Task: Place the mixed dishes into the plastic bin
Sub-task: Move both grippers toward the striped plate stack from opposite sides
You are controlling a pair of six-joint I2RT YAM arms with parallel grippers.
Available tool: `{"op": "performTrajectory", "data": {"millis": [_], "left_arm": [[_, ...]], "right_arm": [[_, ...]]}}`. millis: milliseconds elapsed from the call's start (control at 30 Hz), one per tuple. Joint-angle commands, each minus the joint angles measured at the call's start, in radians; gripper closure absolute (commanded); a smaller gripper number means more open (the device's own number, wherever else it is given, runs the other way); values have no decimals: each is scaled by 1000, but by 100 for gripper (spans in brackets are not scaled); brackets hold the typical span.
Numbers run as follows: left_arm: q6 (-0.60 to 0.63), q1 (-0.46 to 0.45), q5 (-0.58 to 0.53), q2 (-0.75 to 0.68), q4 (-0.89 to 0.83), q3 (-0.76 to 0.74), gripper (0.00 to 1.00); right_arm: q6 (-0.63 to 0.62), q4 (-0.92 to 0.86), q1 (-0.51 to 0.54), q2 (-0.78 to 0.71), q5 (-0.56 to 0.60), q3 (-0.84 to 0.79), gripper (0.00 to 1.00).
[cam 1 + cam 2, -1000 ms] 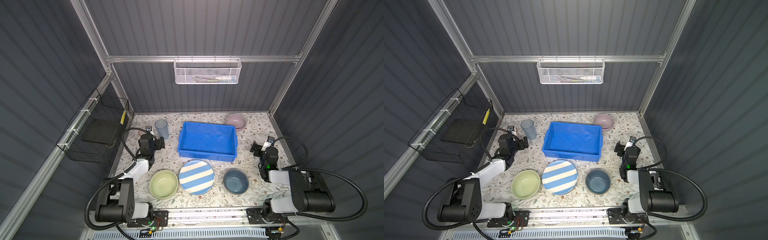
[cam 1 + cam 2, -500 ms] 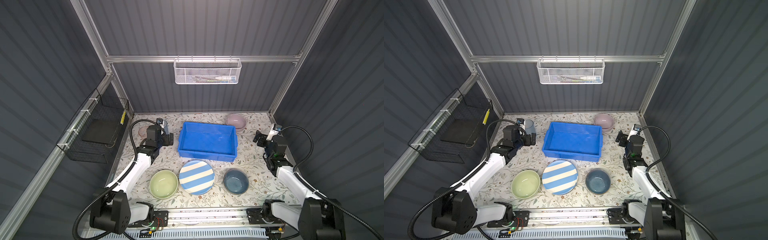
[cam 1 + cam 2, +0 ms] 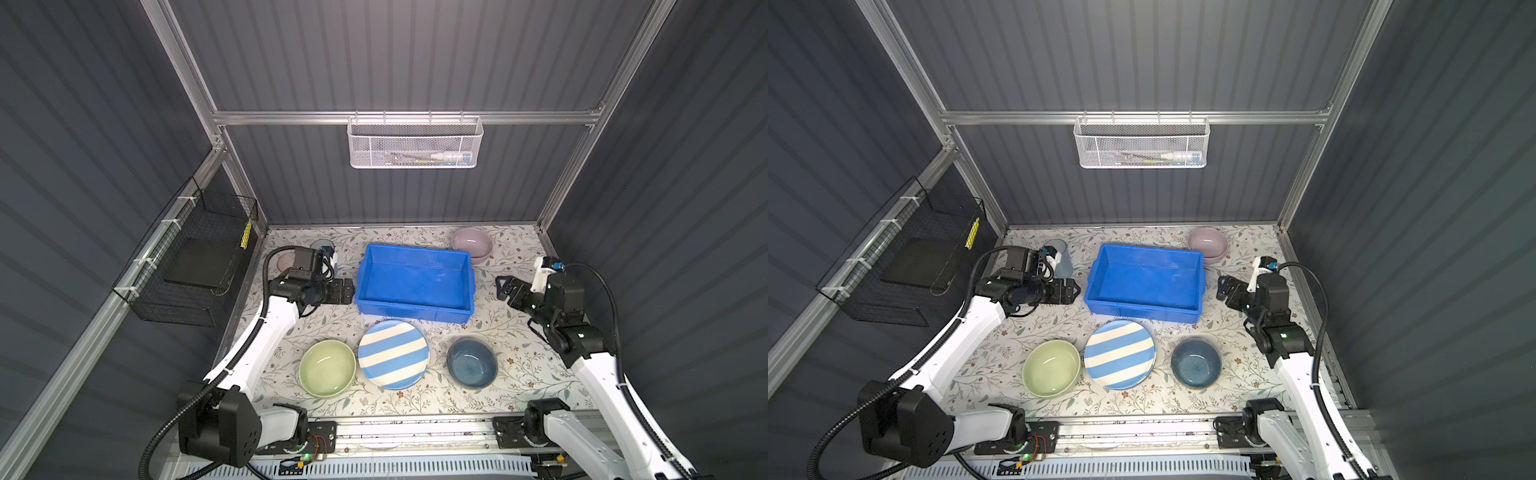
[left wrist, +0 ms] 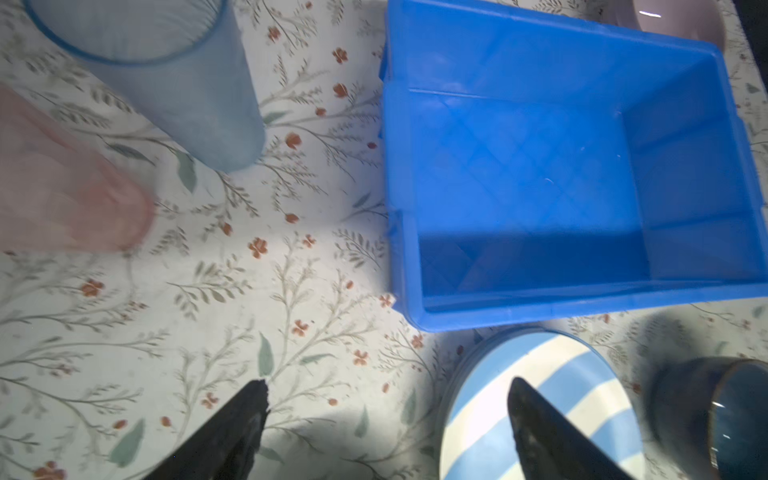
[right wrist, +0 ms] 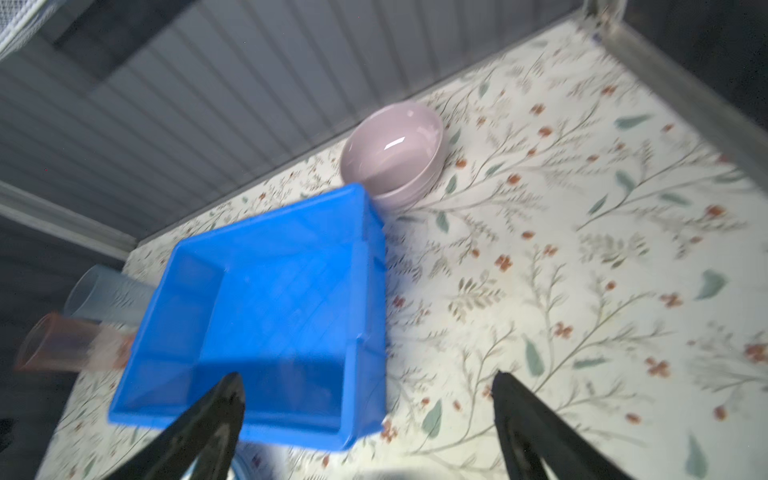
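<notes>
Within the last second both arms had unfolded from beside their bases and reached out over the table. The left gripper had come just beside the left wall of the bin; the right gripper had come near its right wall, apart from it; both pincers stood wide and held nothing.

The bin sat mid-table toward the far side, with nothing in it, and no dish had shifted. The striped plate, the green bowl and the blue bowl lay in a row on the near side; the pink bowl sat just beside the bin's far right corner; the blue tumbler and the pink tumbler were at the far left.

The task seemed only at its opening reach; which dish either arm was after could not be told.
</notes>
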Motion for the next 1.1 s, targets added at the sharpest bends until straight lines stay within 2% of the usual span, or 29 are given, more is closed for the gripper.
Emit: {"op": "performTrajectory", "data": {"millis": [0, 167, 533, 800, 1067], "left_arm": [[-29, -11, 104, -5, -79, -12, 14], [-16, -35, 135, 13, -121, -9, 19], [-39, -77, 160, 17, -115, -85, 26], [-39, -117, 155, 59, -99, -129, 36], [-35, -140, 151, 88, -89, -147, 46]], "right_arm": [[107, -145, 80, -40, -93, 1, 9], [170, -191, 194, -76, -136, -4, 12], [319, -276, 436, -74, -27, 18, 20], [381, -250, 613, 65, 29, 56, 27], [436, -199, 708, 214, 73, 71, 34]]}}
